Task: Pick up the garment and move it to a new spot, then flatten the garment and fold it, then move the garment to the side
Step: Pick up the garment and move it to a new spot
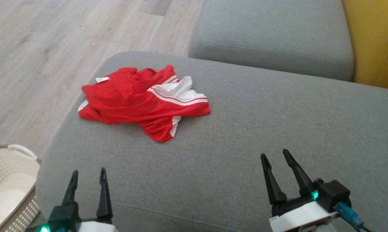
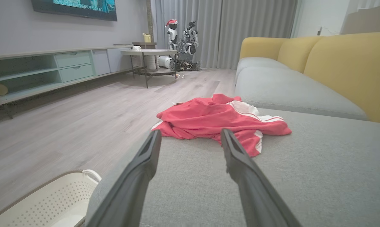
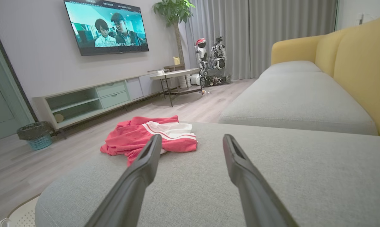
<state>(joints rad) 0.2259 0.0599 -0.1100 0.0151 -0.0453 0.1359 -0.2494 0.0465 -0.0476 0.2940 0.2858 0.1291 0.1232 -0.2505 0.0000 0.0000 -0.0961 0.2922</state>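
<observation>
Left gripper [image 1: 88, 171] and right gripper [image 1: 274, 153] hover over the near part of the grey sofa cushion [image 1: 245, 135], jaws spread wide, both empty. Red mesh garment [image 1: 139, 103] with white stripes lies crumpled farther up the cushion near its left edge, well apart from both. White perforated basket [image 1: 7, 174] stands on the floor, lower left.

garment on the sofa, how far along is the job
Done: nothing yet; the red and white garment lies crumpled near the edge of the grey sofa cushion. In hand: nothing; the left gripper and right gripper hover open and empty, short of it. To do: picking it up, moving it, flattening, folding, setting it aside.
</observation>
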